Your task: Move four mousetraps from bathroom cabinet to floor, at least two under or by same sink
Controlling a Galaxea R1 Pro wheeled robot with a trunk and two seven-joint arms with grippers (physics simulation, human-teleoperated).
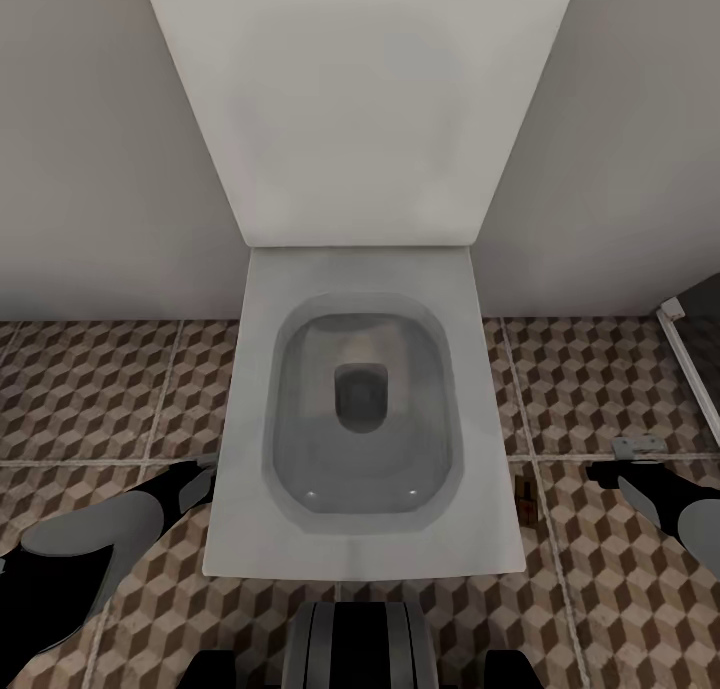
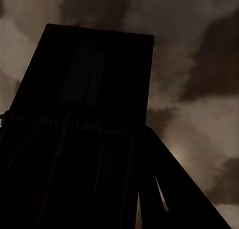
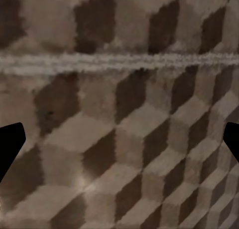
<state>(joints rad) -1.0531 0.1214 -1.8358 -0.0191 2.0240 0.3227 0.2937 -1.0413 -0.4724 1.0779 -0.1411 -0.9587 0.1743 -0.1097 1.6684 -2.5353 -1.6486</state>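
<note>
A dark flat mousetrap with a wire spring across it sits right in front of the left wrist camera, and my left gripper is shut on it, low beside the toilet's left edge. Another small brown mousetrap lies on the cube-patterned bathroom floor against the toilet's right side. My right gripper hovers open over bare tiles to the right of it; its fingertips stand wide apart with nothing between them. The cabinet and the bathroom sink are out of view.
A white toilet with its lid raised against the wall stands straight ahead between my arms. A white door frame and a dark opening are at the far right. A small grey piece lies by the right gripper.
</note>
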